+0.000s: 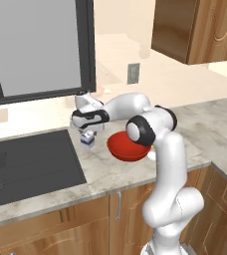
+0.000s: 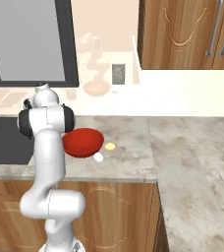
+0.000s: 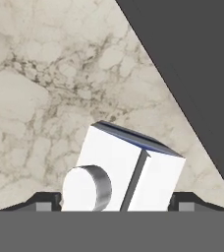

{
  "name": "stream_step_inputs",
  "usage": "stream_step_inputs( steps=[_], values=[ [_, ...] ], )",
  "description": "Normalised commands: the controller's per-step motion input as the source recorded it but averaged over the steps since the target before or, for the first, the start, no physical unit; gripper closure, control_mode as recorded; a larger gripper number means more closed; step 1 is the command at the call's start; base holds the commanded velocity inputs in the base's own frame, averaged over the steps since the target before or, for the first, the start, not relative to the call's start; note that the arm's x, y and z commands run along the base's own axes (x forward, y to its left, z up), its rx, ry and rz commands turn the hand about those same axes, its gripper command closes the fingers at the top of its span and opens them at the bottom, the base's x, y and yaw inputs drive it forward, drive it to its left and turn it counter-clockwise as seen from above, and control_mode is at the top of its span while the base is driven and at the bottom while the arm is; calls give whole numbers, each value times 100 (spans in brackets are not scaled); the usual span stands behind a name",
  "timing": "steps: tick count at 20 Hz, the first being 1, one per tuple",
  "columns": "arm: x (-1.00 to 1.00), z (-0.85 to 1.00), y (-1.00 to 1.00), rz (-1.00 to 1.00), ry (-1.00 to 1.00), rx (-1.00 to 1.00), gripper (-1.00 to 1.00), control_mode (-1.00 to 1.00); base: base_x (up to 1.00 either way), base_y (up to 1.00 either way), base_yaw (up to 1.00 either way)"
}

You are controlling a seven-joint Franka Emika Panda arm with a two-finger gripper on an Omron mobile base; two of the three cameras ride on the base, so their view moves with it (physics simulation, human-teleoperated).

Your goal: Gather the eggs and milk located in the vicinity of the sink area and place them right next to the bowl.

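We found the milk carton (image 3: pixel 128 172) standing on the counter (image 1: pixel 105 172) between the sink (image 1: pixel 31 164) and the red bowl (image 1: pixel 128 147). Our gripper (image 1: pixel 87 134) sat down over it, a fingertip at each side wall; we could not tell whether it pinched. We judged it light, stiff and smooth, best squeezed across the flat sides.

The bowl (image 1: pixel 128 147) is plain red. The milk carton (image 3: pixel 128 172) is white with a blue edge. One egg (image 2: pixel 98 157) is white, another (image 2: pixel 110 146) pale yellow. The counter (image 3: pixel 45 88) is beige-veined marble, the sink (image 1: pixel 28 164) dark grey, the cabinets (image 1: pixel 51 229) brown wood.
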Motion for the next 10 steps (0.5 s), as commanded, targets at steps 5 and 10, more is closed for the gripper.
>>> stream_step_inputs(
  steps=[5,10],
  values=[
    [-6,0,-77,0,-16,2,100,-100,0,0,0],
    [-19,0,-86,0,-13,8,100,-100,0,0,0]
  ],
)
